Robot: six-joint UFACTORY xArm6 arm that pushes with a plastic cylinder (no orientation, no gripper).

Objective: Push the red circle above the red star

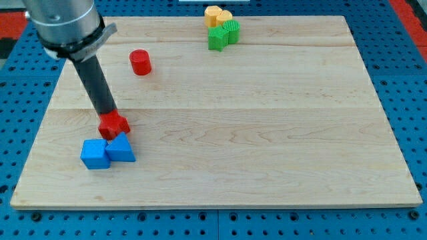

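Observation:
The red circle (140, 62) stands on the wooden board (267, 133) at the upper left. The red star (114, 125) lies lower down at the view's left, touching the two blue blocks below it. My tip (108, 116) sits at the star's upper edge, touching it or just behind it. The circle is well above and slightly right of the tip, apart from it.
A blue cube (95, 154) and a blue triangle block (121, 149) sit side by side below the star. At the view's top are two yellow blocks (217, 16) and two green blocks (223, 35), touching each other. The board's left edge is close to the blue blocks.

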